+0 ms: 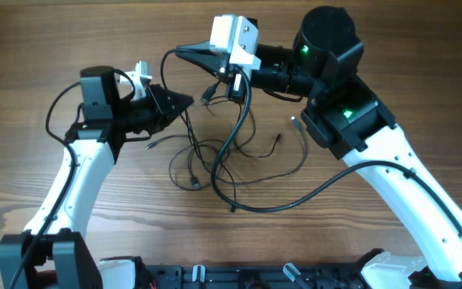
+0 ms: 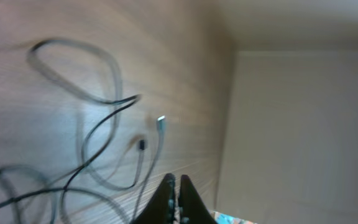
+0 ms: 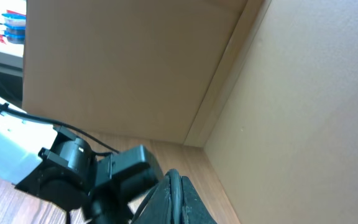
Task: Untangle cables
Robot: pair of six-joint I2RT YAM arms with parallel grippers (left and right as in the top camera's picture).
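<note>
Several thin black cables (image 1: 203,152) are lying tangled mid-table (image 1: 38,48), their loops overlapping. At their eleven o'clock edge your left gripper (image 1: 187,102) is pressing its jaws together; whether a strand is pinched, you cannot tell. Farther out toward twelve, your right gripper (image 1: 179,51) is hanging with its jaws likewise squeezed closed. Try drawing one plug end (image 2: 161,122) outward slowly, watching which loops are following and avoiding the thicker arm wiring (image 1: 295,201).

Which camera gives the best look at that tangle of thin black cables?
The overhead view: the whole tangle of cables is in frame. The left wrist view catches only some blurred loops and plug ends. The right wrist view shows just one strand, held in the right gripper's jaws, besides walls and the left arm.
</note>
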